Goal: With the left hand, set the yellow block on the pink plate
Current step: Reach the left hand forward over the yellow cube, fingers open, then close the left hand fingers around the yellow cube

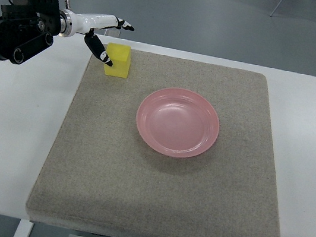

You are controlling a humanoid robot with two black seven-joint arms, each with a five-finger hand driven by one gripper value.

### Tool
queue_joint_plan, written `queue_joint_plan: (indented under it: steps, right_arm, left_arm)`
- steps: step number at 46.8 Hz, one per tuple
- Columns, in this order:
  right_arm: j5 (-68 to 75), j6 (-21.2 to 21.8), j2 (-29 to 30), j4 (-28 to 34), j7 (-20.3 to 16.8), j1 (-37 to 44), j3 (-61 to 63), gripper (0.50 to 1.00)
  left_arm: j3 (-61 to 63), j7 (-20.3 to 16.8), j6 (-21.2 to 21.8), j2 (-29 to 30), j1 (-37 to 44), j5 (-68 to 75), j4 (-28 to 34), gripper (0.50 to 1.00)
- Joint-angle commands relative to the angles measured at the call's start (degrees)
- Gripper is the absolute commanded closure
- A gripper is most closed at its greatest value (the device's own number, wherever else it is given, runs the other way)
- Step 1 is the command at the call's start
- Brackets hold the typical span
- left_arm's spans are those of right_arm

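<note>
A yellow block (118, 61) rests on the grey mat (160, 179) near its far left corner. The pink plate (178, 122) lies in the middle of the mat, to the right of the block and nearer to me, with nothing in it. My left hand (111, 39) reaches in from the upper left with fingers spread. Its thumb tip touches or hovers at the block's left edge, while the other fingers point past the block's far side. The hand holds nothing.
The mat covers most of a white table (11, 131). Beyond the table's far edge is grey floor, with chair legs (301, 9) at the top right.
</note>
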Motion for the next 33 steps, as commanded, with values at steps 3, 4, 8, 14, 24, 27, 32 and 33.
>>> queue_joint_plan:
  steps: [3,4,8,14,24,27,32,33]
  right_arm:
    - [0.0,0.0,0.0,0.0,0.0,0.0,0.0,0.576]
    - [0.0,0.0,0.0,0.0,0.0,0.0,0.0,0.576]
    - [0.0,0.0,0.0,0.0,0.0,0.0,0.0,0.576]
    - [0.0,0.0,0.0,0.0,0.0,0.0,0.0,0.576]
    - [0.0,0.0,0.0,0.0,0.0,0.0,0.0,0.576]
    - [0.0,0.0,0.0,0.0,0.0,0.0,0.0,0.576]
    - [0.0,-0.1,0.0,0.0,0.0,0.0,0.0,0.576]
    - [0.0,0.0,0.0,0.0,0.0,0.0,0.0,0.576]
  left_arm:
    - [0.7,0.0,0.2,-0.4,0.3,0.1,0.0,0.523]
    - [0.7,0.0,0.2,-0.4,0.3,0.1,0.0,0.523]
    - [0.6,0.0,0.3,-0.6,0.4,-0.1,0.0,0.521]
    - [0.6,-0.6,0.8,-0.7,0.3,-0.3,0.0,0.512]
    - [0.7,-2.6,0.7,-0.6,0.5,0.1,0.0,0.512]
    - [0.7,-2.6,0.7,-0.6,0.6,0.2,0.0,0.519]
    - [1.5,-2.6,0.8,-0.6,1.2,0.2,0.1,0.527]
    - [2.1,-2.7,0.7,-0.5,1.1,0.2,0.1,0.527]
